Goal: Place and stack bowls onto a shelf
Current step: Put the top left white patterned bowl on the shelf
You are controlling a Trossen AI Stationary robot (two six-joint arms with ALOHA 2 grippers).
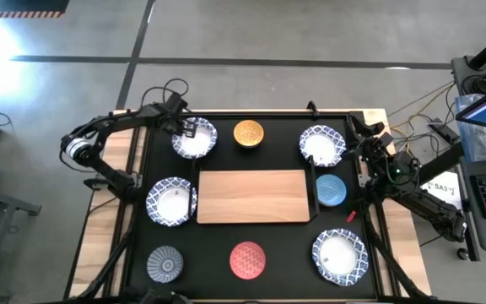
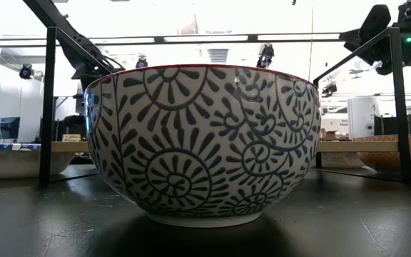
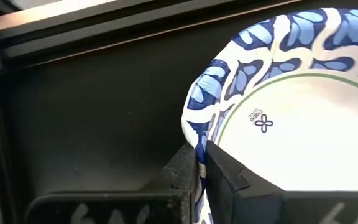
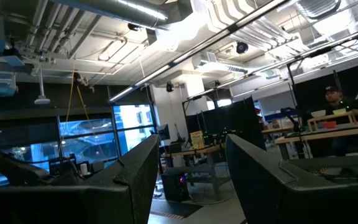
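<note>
The shelf (image 1: 253,196), a light-wood board, lies flat in the middle of the black tabletop (image 1: 285,245). Bowls stand around it. A blue-and-white bowl (image 1: 196,142) is at the far left, and my left gripper (image 1: 186,128) is shut on its left rim. Other blue-and-white bowls sit at the left (image 1: 171,202), far right (image 1: 322,145) and near right (image 1: 339,256). There are also an orange bowl (image 1: 248,133), a light blue one (image 1: 331,190), a red one (image 1: 246,259) and a grey ribbed one (image 1: 165,264). My right gripper (image 4: 188,180) is raised at the table's far right, open and holding nothing. My left gripper pinches the patterned rim (image 3: 199,138) of the far-left blue-and-white bowl, at its left edge. One finger (image 3: 232,171) is inside the bowl and the other (image 3: 180,171) is outside. The fingers slant down from the table's far left. The bowl appears to lie level on the tabletop.
In the low view the red bowl (image 2: 202,143) fills the foreground and hides most of the table behind it. Frame posts (image 2: 48,107) stand at the table's sides. Cables and equipment lie beyond the right edge (image 1: 445,181). A person (image 4: 337,102) sits far off in the room.
</note>
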